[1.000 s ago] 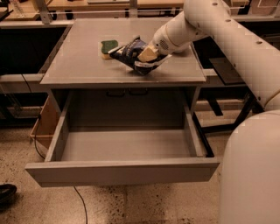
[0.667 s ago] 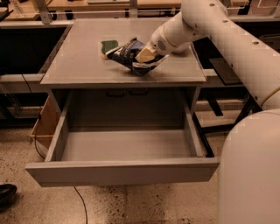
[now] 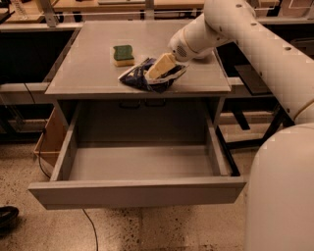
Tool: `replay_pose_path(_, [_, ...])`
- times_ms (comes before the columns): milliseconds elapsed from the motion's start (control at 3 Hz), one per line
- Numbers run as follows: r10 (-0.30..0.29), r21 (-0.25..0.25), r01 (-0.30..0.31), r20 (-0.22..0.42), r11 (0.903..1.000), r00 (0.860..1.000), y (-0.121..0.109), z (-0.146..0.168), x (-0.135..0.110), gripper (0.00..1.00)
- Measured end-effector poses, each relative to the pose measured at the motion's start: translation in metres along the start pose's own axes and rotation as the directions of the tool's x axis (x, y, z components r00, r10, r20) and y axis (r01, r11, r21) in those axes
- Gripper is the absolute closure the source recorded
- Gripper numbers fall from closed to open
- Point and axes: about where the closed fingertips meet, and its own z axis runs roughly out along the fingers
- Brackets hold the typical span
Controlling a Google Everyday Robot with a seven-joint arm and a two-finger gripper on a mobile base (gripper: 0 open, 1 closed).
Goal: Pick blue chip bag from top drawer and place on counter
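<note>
The blue chip bag (image 3: 140,78) lies crumpled on the counter (image 3: 88,68), near its front edge and right of centre. My gripper (image 3: 159,67) comes in from the right and is open at the bag's upper right part, its beige fingers (image 3: 162,63) resting over it. The white arm (image 3: 235,34) reaches across from the upper right. The top drawer (image 3: 137,191) is pulled fully out below the counter, and its grey floor (image 3: 142,162) is bare.
A green-and-yellow sponge (image 3: 123,54) sits on the counter just behind and left of the bag. My white base (image 3: 279,191) fills the lower right. A wooden box (image 3: 49,142) stands left of the drawer. Benches (image 3: 98,6) stand behind the counter.
The gripper has opened and released the bag from a raised, tilted hold down onto the counter, slightly toward the front edge. The drawer and sponge have not moved.
</note>
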Motion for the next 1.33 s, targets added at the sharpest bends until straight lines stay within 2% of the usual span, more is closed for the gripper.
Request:
replay_pose_path(333, [-0.014,0.008,0.014,0.013,0.9999,1.000,0.000,-0.014,-0.009,0.00])
replay_pose_path(667, [-0.035,0.050,0.034,0.027,0.9982,0.999,-0.009,-0.049,-0.021,0.00])
replay_pose_path(1000, [-0.051,0.106,0.048,0.028,0.9932,0.998,-0.021,-0.103,-0.027,0.00])
replay_pose_path(1333, [-0.034,0.129,0.031,0.021,0.9912,0.999,-0.026,-0.153,-0.019,0.00])
